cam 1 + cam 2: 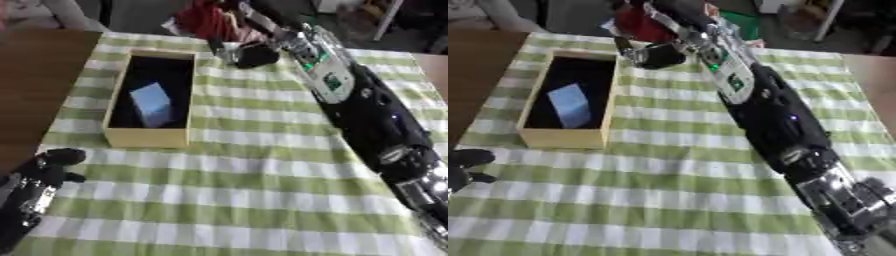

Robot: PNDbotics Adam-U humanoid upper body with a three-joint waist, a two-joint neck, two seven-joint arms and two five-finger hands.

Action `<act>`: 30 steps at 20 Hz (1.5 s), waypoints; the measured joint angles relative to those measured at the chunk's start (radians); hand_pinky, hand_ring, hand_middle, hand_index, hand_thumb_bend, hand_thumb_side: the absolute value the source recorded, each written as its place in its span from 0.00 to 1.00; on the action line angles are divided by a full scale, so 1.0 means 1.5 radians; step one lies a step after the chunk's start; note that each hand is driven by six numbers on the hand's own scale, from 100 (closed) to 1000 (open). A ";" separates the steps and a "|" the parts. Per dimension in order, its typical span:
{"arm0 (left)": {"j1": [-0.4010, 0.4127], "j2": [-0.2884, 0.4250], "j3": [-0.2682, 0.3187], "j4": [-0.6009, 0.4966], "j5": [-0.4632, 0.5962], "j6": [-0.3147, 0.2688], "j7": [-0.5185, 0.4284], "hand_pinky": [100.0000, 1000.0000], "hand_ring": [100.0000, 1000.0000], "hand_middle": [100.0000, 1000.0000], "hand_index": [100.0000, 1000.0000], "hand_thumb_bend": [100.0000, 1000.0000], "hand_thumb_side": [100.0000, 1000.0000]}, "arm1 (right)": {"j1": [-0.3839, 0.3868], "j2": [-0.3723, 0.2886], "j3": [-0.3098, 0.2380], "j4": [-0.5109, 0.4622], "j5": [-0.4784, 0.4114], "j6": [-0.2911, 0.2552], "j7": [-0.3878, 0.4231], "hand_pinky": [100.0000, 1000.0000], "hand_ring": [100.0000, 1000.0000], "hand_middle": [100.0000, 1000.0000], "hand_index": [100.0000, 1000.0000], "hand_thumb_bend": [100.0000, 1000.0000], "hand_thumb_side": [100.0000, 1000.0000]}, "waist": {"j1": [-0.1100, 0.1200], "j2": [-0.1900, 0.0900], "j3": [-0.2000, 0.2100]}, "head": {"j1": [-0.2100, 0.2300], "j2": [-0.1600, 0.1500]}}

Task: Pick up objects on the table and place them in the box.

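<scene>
- My right hand (254,54) is stretched out to the far edge of the surface (262,200), just past the far right corner of the box (144,137).
- Its fingers look dark and rounded, with a pale bit beside them. I judge the hand is open, with nothing in it.
- The box is a yellowish open tray with a dark inside. It sits on the left part of the green-and-white checked cloth.
- One light blue object (152,104) already lies inside, tilted, toward the near half of the box.
- My left hand (52,165) rests near the lower left corner, at the cloth's edge, with its fingers open and nothing in them.
- If I pick up another object, the step is carrying it over to the box.
- To do it well I would lift clear of the cloth first. Then I would swing left and slightly toward me, so the hand crosses the far wall without clipping it.
- I would aim for the far half of the box, where the floor looks bare, and keep away from the light blue object.
- I would lower inside the walls before letting the fingers part.
- Red things (206,20) lie beyond the surface's edge, just behind the hand. I would avoid dragging anything back that way.
</scene>
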 measured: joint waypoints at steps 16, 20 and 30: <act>0.008 0.000 0.022 0.000 -0.006 -0.005 0.026 0.65 0.83 0.72 0.69 0.00 0.54 | 0.246 -0.116 -0.177 -0.136 -0.408 0.173 -0.180 0.59 1.00 0.65 0.84 0.00 0.51 | 0.016 0.000 -0.040 | 0.036 0.000; 0.009 0.000 0.026 0.000 -0.007 -0.006 0.030 0.65 0.83 0.72 0.69 0.00 0.54 | 0.286 -0.116 -0.213 -0.138 -0.484 0.183 -0.222 0.60 1.00 0.65 0.83 0.00 0.54 | 0.019 0.003 -0.049 | 0.040 0.000; 0.013 0.000 0.028 0.000 -0.013 -0.007 0.033 0.65 0.83 0.72 0.69 0.00 0.55 | 0.355 -0.101 -0.260 -0.133 -0.553 0.179 -0.271 0.59 1.00 0.63 0.82 0.00 0.60 | 0.025 0.008 -0.073 | 0.044 0.005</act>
